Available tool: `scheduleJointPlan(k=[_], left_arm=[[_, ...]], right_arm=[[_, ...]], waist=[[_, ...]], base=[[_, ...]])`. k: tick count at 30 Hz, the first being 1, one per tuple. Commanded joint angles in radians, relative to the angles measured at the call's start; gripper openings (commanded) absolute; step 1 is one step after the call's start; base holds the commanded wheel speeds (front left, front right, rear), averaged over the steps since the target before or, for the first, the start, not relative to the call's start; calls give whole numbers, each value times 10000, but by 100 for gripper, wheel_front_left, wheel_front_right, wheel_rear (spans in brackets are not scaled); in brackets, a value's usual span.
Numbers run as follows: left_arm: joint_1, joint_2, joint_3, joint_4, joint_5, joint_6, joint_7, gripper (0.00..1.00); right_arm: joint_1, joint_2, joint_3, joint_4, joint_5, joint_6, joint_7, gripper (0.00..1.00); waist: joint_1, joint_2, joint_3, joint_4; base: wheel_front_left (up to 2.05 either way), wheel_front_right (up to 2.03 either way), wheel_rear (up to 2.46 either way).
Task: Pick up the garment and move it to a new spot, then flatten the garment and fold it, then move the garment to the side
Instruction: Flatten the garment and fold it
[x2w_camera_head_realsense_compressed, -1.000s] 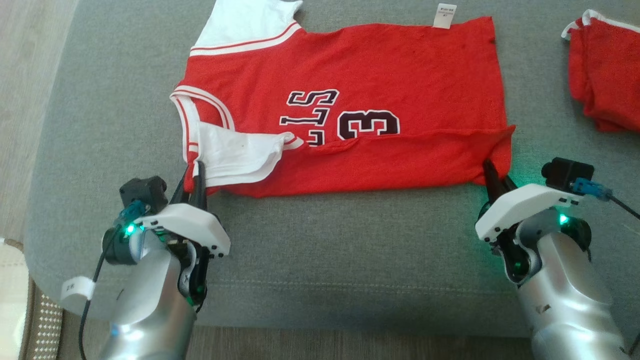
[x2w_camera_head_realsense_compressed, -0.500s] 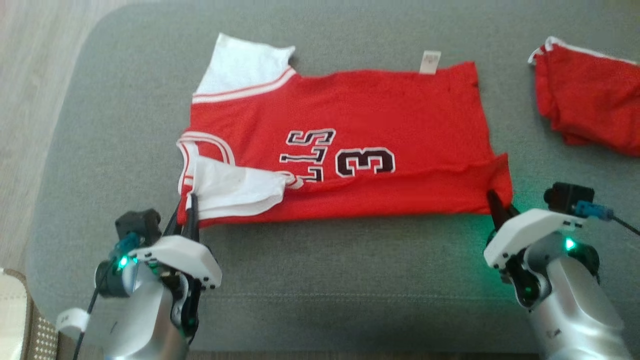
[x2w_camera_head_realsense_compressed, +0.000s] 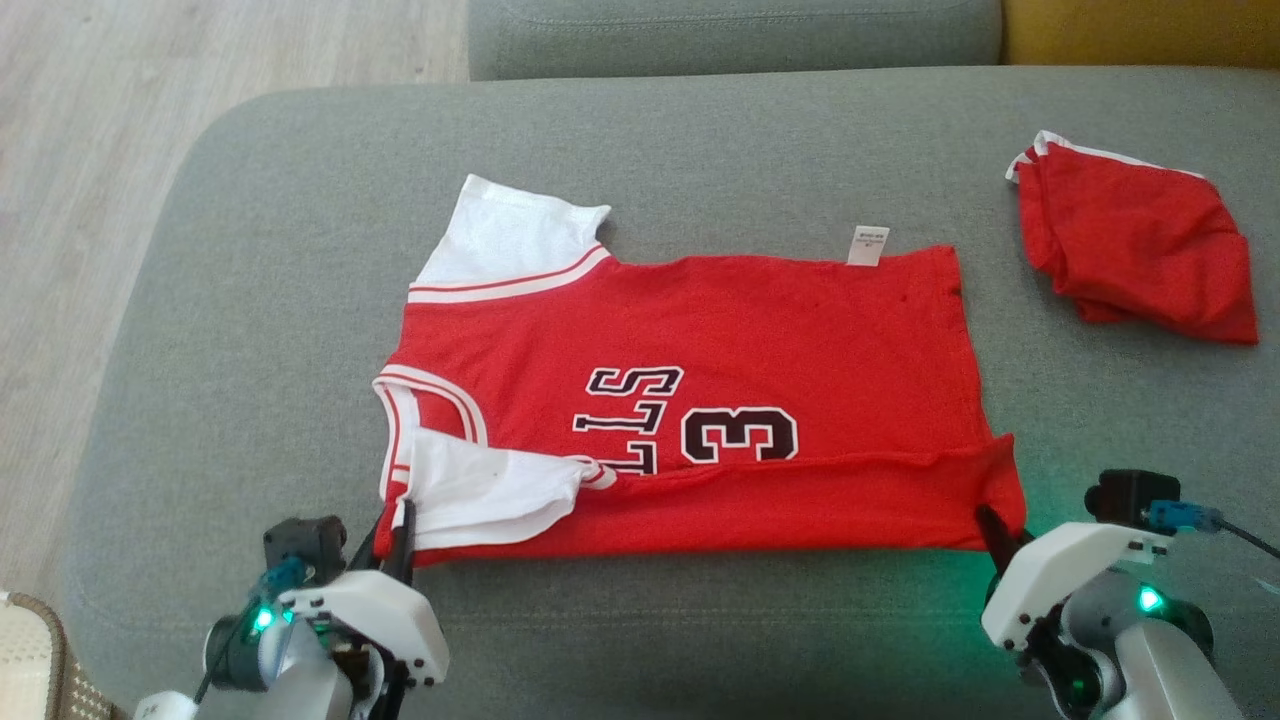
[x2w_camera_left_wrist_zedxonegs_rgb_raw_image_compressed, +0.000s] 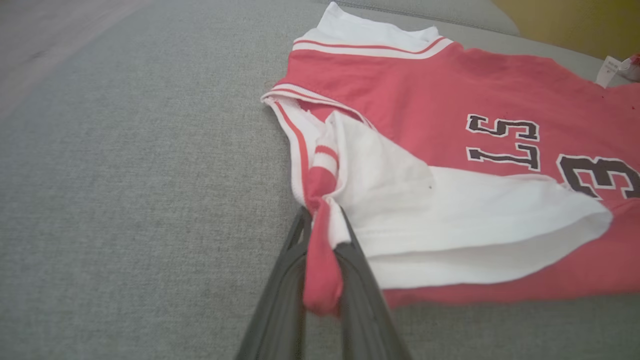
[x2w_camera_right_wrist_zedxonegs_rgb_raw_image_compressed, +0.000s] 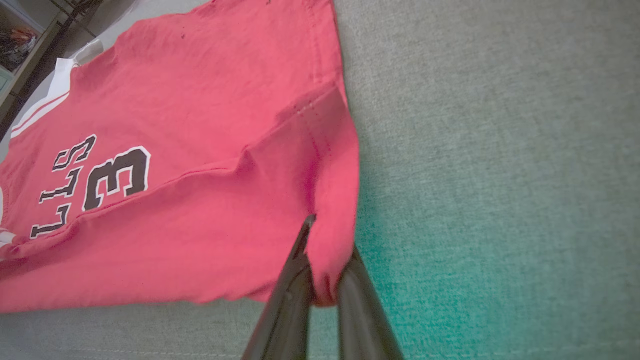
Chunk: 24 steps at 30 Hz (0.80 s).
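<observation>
Red jersey (x2w_camera_head_realsense_compressed: 700, 330) held at both near corners on a grey sofa cushion (x2w_camera_head_realsense_compressed: 250, 300).
White sleeves and black lettering are seen on the jersey, which is spread flat on the cushion with its near edge turned over the front in a narrow band. The left gripper (x2w_camera_left_wrist_zedxonegs_rgb_raw_image_compressed: 322, 220) is clamped on the bunched shoulder corner beside the folded white sleeve (x2w_camera_head_realsense_compressed: 490, 490), and a twist of red cloth is pinched between its dark fingers. The right gripper (x2w_camera_right_wrist_zedxonegs_rgb_raw_image_compressed: 330, 240) is clamped on the hem corner at the opposite end. A white label (x2w_camera_head_realsense_compressed: 867, 245) is seen at the jersey's far edge. A second red garment (x2w_camera_head_realsense_compressed: 1140, 250) is laid well apart, at the far right.
</observation>
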Motion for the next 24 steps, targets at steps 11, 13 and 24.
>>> scheduleJointPlan(k=[11,13,24], left_arm=[[-334,193,384,-85,-47,159,-60,100],[-304,188,519,-379,-101,216,-61,100],[532,92,1446,-4188,-52,213,-61,100]], right_arm=[[256,330,-605,-1634,-482,-2,402,100],[275,368,-691,-1886,-555,-2,330,100],[496,80,535,-3634,-1303,-2,-2392,100]], waist=[[0,0,-72,5],[0,0,-81,25],[0,0,-172,35]], base=[[0,0,0],[0,0,0],[0,0,0]])
